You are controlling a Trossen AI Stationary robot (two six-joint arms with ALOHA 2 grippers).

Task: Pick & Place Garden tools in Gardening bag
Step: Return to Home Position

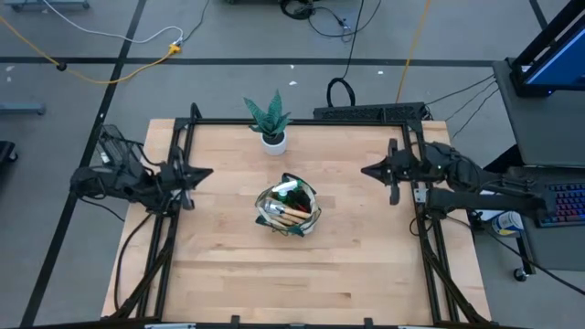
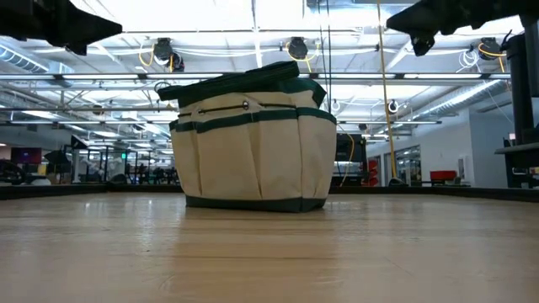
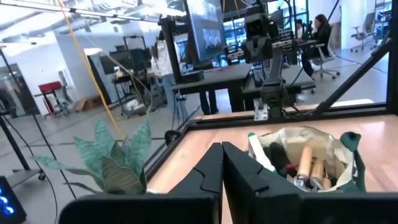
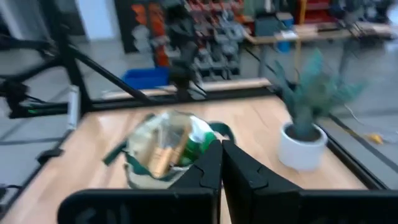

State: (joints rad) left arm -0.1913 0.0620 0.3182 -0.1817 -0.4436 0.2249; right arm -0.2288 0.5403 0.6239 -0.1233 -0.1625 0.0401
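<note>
The beige gardening bag with dark green trim (image 1: 287, 209) stands upright on its flat bottom at the middle of the table; it also shows in the low view (image 2: 253, 143). Wooden tool handles (image 3: 306, 163) and the green spray bottle (image 4: 198, 144) stick out of its open top. My left gripper (image 1: 207, 172) is shut and empty, raised over the table's left side. My right gripper (image 1: 367, 170) is shut and empty, raised over the right side. Both point toward the bag from a distance.
A spiky green plant in a white pot (image 1: 271, 123) stands near the table's far edge, behind the bag. A black frame (image 1: 302, 121) runs around the table top. Bare wood (image 1: 302, 274) lies between the bag and the near edge.
</note>
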